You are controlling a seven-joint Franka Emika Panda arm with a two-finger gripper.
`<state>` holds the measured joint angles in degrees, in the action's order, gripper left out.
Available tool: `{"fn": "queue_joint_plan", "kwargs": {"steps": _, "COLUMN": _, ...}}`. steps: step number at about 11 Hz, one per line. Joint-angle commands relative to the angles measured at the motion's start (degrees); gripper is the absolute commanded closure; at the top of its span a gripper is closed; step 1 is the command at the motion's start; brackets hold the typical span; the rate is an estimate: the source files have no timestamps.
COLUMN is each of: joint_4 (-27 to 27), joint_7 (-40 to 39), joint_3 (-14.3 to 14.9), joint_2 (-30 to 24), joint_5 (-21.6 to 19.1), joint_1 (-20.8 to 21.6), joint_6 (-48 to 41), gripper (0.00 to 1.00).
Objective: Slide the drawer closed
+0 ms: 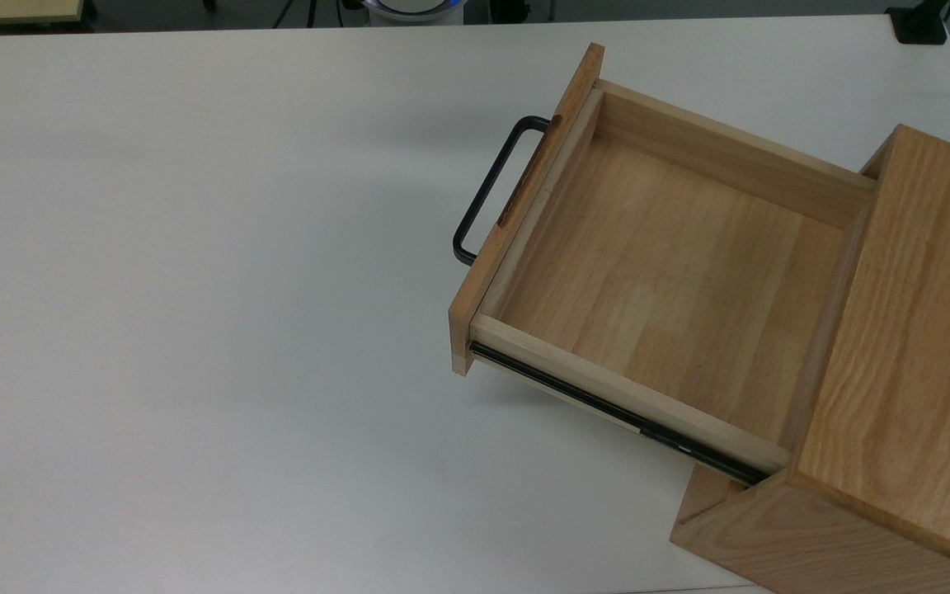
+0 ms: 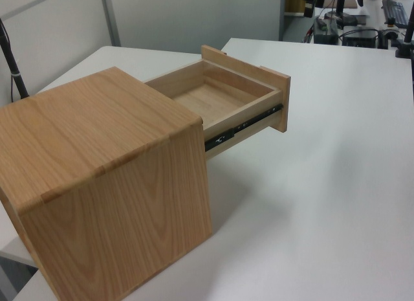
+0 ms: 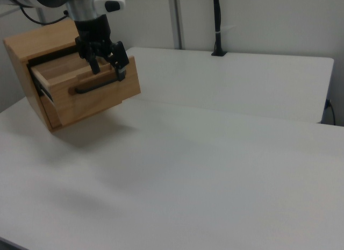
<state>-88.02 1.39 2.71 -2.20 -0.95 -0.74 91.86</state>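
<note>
The drawer (image 1: 656,272) stands pulled far out of the grainy wooden cabinet (image 1: 912,346), empty inside, with its black bar handle (image 1: 491,186) pointing toward the top view's left. A black side rail (image 1: 607,404) shows under its near wall. In the left view the drawer (image 2: 220,97) juts out beyond the cabinet (image 2: 97,184). In the right view my gripper (image 3: 106,64) hangs open in front of the drawer's front panel (image 3: 102,99), just above the handle (image 3: 97,86). Nothing is between the fingers. How near it is to the drawer I cannot tell.
The cabinet sits at the white table's (image 1: 195,289) corner, with broad bare tabletop ahead of the handle. A black clamp (image 1: 920,25) grips the far edge at the top view's right. A black pole (image 3: 217,24) rises behind the table in the right view.
</note>
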Motion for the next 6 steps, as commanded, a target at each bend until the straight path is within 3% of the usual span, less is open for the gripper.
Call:
{"fn": "queue_joint_plan", "kwargs": {"steps": 1, "joint_4": -1.10, "joint_7": -0.07, "joint_3": -0.42, "joint_2": -0.70, "joint_5": 0.87, "joint_1": 0.04, "joint_6": 0.87, "gripper": 0.00}}
{"fn": "queue_joint_plan", "kwargs": {"steps": 6, "joint_4": -0.92, "joint_7": -2.94, "joint_3": 0.28, "joint_2": -0.96, "joint_5": 0.43, "joint_1": -1.01, "joint_6": 0.35, "gripper": 0.00}}
